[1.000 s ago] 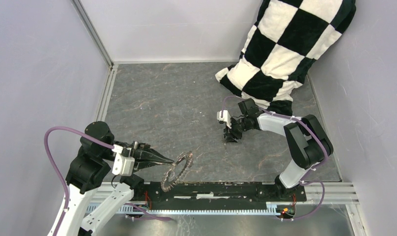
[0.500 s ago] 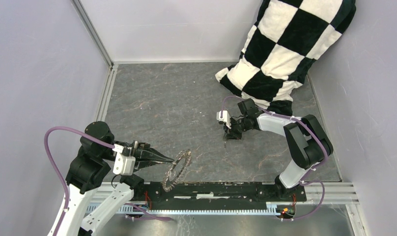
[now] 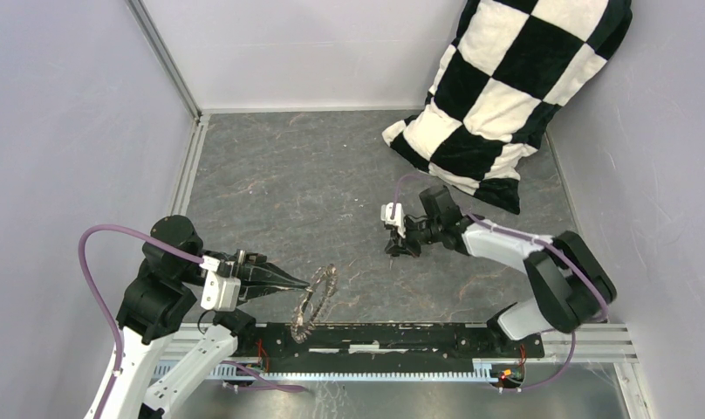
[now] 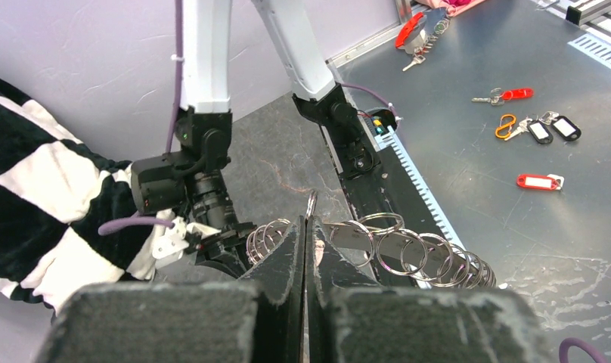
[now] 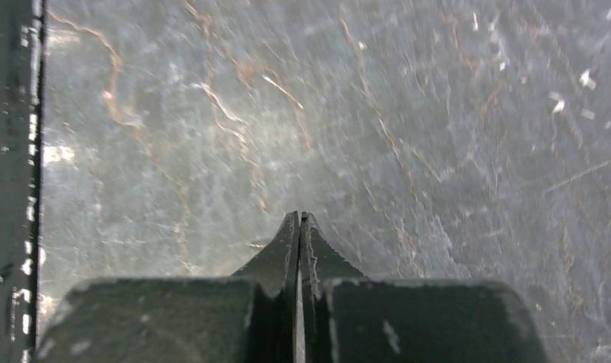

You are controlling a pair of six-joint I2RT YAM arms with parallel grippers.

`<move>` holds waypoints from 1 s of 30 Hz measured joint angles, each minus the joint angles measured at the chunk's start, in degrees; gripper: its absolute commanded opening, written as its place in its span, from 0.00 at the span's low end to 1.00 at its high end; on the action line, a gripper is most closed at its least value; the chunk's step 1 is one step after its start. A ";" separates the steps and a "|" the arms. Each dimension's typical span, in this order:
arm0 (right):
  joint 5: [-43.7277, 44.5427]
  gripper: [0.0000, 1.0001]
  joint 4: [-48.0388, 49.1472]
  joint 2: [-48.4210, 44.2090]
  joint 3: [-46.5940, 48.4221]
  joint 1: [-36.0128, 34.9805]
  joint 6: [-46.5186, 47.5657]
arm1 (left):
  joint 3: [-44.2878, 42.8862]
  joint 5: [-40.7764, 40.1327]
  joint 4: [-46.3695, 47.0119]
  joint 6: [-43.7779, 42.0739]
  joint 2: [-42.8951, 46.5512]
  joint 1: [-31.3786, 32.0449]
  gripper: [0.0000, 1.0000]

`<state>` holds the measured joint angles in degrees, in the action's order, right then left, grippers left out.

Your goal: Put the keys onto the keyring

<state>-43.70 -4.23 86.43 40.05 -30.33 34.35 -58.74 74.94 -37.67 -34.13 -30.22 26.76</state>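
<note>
My left gripper (image 3: 305, 284) is shut on the top rim of the keyring (image 3: 314, 302) and holds it upright, nearly edge-on, above the front rail. In the left wrist view the keyring (image 4: 408, 248) shows as a row of small metal rings fanning right of the shut fingertips (image 4: 305, 224). My right gripper (image 3: 393, 248) is at mid-table, left of the pillow, pointing down-left. Its jaws are pressed together in the right wrist view (image 5: 299, 218), with nothing pinched at the tip. I see no loose keys on the floor.
A black-and-white checked pillow (image 3: 506, 87) leans in the back right corner. A black rail (image 3: 401, 336) runs along the front edge. Grey walls close in the left, back and right sides. Tagged keys (image 4: 541, 130) lie on a grey surface outside the cell.
My right gripper has risen off the floor and moved left, away from the pillow. The keyring in my left gripper has turned more edge-on. The left arm has stayed put.
</note>
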 measured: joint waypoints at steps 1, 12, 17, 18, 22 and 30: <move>0.11 0.00 1.68 -1.88 -1.27 -1.03 -1.07 | 0.00 0.00 -0.04 -0.02 0.00 0.00 0.02; 4.61 0.00 14.97 -27.32 -11.47 -13.64 -10.64 | 0.83 0.13 -3.34 -1.31 -0.15 0.00 0.02; 4.52 0.00 19.21 -33.66 -12.76 -16.48 -13.73 | 1.84 0.13 -3.72 -1.31 -0.17 0.00 0.02; 4.55 0.01 19.50 -33.55 -12.76 -16.68 -14.08 | 1.92 0.13 -3.85 -1.31 -0.17 0.00 0.02; 5.95 0.00 19.50 -30.45 -13.03 -17.27 -15.39 | 1.97 0.15 -3.98 -1.31 -0.17 0.00 0.02; 15.65 0.00 18.97 -16.70 -13.49 -17.68 -17.42 | 1.97 0.15 -4.00 -1.31 -0.22 0.00 0.02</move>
<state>-28.05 14.74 69.73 26.57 -48.01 16.93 -56.77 75.09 -41.67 -35.44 -30.44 26.76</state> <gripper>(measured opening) 0.011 0.022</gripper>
